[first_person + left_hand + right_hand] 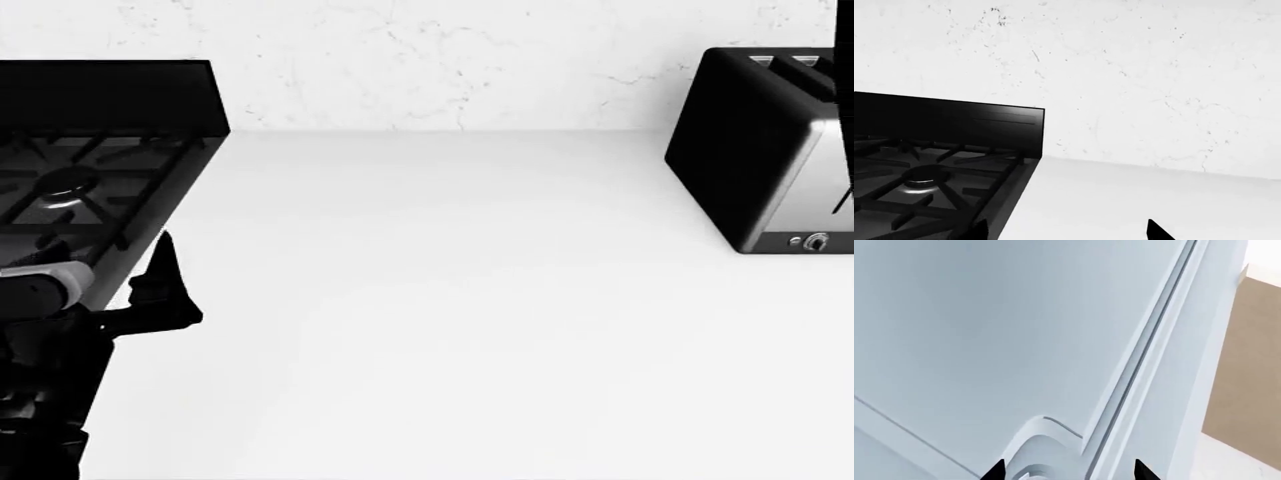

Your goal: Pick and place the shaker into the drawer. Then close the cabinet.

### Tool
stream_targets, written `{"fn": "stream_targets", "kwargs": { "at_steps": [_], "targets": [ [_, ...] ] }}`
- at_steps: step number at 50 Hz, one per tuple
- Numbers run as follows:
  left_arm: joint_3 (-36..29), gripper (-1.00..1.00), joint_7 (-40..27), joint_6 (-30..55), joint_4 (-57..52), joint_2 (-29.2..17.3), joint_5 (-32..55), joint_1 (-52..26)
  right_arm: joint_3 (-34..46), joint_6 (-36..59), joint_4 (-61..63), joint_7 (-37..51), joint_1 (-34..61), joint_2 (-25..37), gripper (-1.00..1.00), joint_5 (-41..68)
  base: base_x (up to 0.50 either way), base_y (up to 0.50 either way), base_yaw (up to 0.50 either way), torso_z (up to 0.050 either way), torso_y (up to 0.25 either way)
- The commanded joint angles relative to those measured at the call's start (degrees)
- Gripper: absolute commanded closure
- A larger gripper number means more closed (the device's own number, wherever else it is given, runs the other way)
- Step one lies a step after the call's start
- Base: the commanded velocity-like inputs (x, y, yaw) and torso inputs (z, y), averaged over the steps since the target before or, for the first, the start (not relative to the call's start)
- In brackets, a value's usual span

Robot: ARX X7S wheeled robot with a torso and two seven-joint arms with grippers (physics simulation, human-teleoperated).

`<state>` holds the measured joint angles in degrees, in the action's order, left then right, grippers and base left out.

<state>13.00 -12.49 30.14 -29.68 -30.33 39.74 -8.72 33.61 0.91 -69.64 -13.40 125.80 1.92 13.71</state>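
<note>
The shaker is out of view in all three views, and the drawer does not show either. My left gripper point(160, 280) hovers over the white counter point(481, 330) just beside the stove's near right corner. It is open: its two dark fingertips point(1157, 232) stand wide apart with only bare counter between them. My right gripper point(1068, 472) is also open and holds nothing. It faces a pale blue-grey panelled cabinet front point(987, 340) at close range, and only a dark sliver of it shows at the right edge of the head view.
A black gas stove point(94, 170) with grates takes up the counter's left end. A black and silver toaster point(767, 150) stands at the back right. A white marble backsplash point(441, 60) runs behind. A tan surface point(1247, 365) shows beyond the cabinet panel.
</note>
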Motion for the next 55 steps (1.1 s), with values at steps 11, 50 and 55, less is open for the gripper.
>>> {"fn": "stream_targets", "kwargs": {
  "at_steps": [11,50,55],
  "targets": [
    [-1.35,-1.0,0.47,4.29,-15.81,-2.11,9.45,3.46,-4.13,39.45,41.82,3.82,-22.93,18.88,-1.0,-4.47,0.0,0.0,0.0,0.0,0.0],
    [-49.4,-1.0,-42.7,-15.34,-6.5,-20.84,54.75,-90.31,-12.05,61.56,75.26,9.45,-30.72,30.91,-1.0,-2.58,0.0,0.0,0.0,0.0,0.0],
    [-50.57,-1.0,-43.82,-12.88,-1.03,-17.24,51.73,-95.72,-12.54,61.51,75.42,9.5,-31.18,30.99,-1.0,-2.32,0.0,0.0,0.0,0.0,0.0]
  ]
}}
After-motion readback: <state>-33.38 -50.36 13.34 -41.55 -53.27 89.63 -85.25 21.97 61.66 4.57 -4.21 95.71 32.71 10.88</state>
